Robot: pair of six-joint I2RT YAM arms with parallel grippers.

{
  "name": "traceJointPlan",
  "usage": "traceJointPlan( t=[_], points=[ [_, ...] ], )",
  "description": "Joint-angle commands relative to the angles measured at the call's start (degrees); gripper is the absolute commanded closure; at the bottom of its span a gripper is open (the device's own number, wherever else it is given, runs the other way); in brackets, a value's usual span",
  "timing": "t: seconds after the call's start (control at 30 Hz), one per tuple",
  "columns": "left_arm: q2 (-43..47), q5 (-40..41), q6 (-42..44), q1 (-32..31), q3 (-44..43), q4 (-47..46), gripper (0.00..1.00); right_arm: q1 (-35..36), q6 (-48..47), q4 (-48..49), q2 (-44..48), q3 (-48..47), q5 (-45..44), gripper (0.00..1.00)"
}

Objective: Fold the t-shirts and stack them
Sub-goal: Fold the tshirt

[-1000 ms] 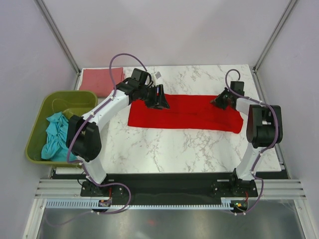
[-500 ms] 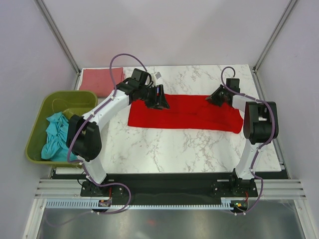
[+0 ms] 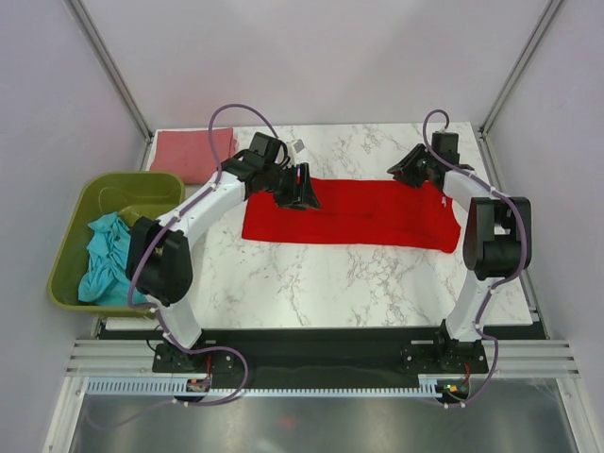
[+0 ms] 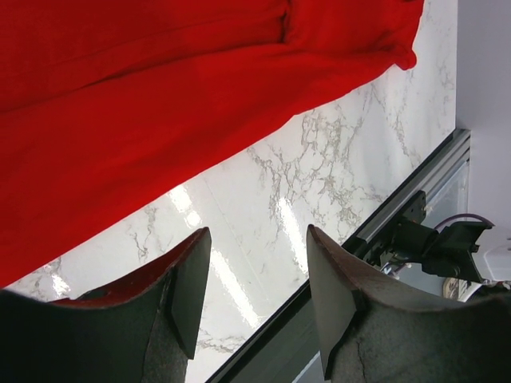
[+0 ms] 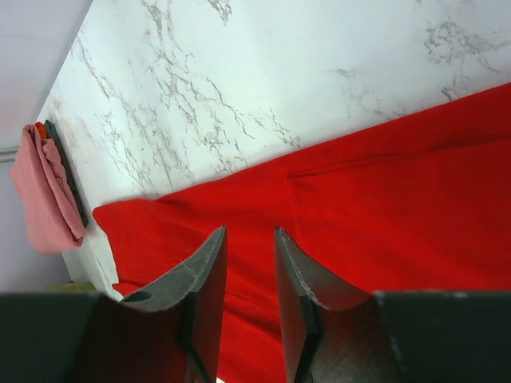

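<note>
The red t-shirt (image 3: 359,215) lies folded into a long band across the middle of the marble table (image 3: 311,283); it also shows in the left wrist view (image 4: 144,104) and the right wrist view (image 5: 383,215). My left gripper (image 3: 304,192) hovers over its left end, open and empty. My right gripper (image 3: 408,170) is over the shirt's far right edge, jaws apart with nothing between them. The pink t-shirt (image 3: 192,151) lies folded at the far left corner. The teal t-shirt (image 3: 104,257) is crumpled in the basket.
The olive-green basket (image 3: 71,250) sits off the table's left edge. Grey walls with metal posts close in the far side. The black front rail (image 3: 321,340) carries both arm bases.
My right gripper has moved toward the far edge of the table, by the shirt's far edge, and its jaws stand apart. The left arm and shirt have barely moved.
</note>
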State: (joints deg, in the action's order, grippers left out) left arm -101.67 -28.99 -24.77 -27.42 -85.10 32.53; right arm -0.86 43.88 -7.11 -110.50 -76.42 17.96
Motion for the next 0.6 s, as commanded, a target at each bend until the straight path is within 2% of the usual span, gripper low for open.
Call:
traceJointPlan(
  t=[0.0,0.17,0.33,0.43,0.47,0.57],
  points=[
    [-0.90,0.96,1.48,-0.53,0.64,-1.33,0.41,0.42,-0.72,-1.06,2.04,-0.92,-0.29,0.63],
    [-1.51,4.47,1.66,-0.44,0.90,-1.33,0.41,0.42,-1.77,-3.60,4.14,0.31,-1.43,0.68],
    [-4.41,5.96,0.69,-0.18,1.25,-1.33,0.41,0.42,-3.62,-20.37,7.48,-0.40,-11.17,0.73],
    [-6.69,7.81,-0.01,-0.09,2.83,-1.24,0.41,0.34,-2.84,-25.05,11.96,3.46,-16.71,0.75],
    [-7.22,12.25,-1.75,-0.09,3.18,-1.24,0.42,0.34,-2.57,-25.31,14.23,6.43,-17.25,0.75],
    [-9.77,16.68,-4.13,-0.09,4.24,-1.33,0.43,0.42,-2.39,-25.58,17.93,11.97,-17.34,0.75]
  ],
)
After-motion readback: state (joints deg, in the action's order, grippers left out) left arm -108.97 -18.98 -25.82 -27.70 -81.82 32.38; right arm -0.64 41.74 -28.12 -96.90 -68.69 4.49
